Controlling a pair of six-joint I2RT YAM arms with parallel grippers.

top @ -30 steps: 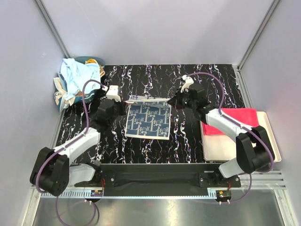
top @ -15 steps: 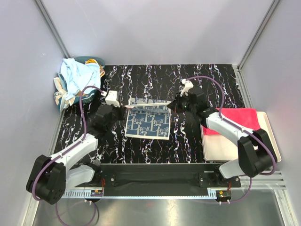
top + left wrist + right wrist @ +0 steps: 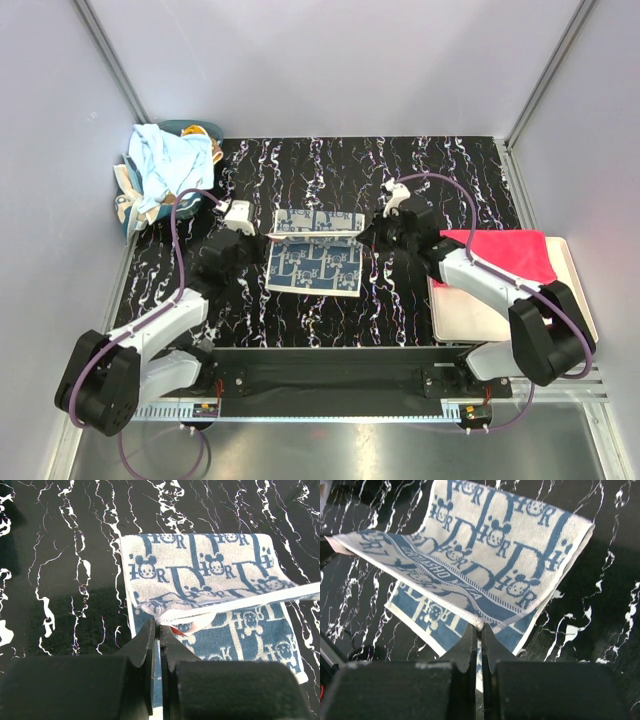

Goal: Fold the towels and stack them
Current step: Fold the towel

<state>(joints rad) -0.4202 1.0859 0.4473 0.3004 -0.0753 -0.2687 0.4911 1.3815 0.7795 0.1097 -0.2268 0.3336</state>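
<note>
Between the left gripper and the right gripper: monogram towel, pale grey with a dark-blue pattern. It lies on the black marbled table, with its far hem raised and stretched taut from one gripper to the other.

Change noted: a second ago both grippers stood farther from the bases, with only a thin lifted edge showing. They have since drawn back toward the bases, and the raised flap has turned over, its paler face now upward just beyond the jaws.

Judgement: first fold under way, hem carried partway across, near edge not yet met.

Left gripper: jaws pinched all but closed on the left corner of the hem. Held low, arm reaching forward and inward.

Right gripper: jaws pinched closed on the right corner. Arm stretched forward and inward, mirroring the left.

Other stock:
- Pink-red towel, to the right of the right gripper, lying flat on the cream tray.
- Light blue towel, crumpled in a heap well to the left of and beyond the left gripper, not yet folded.
</note>
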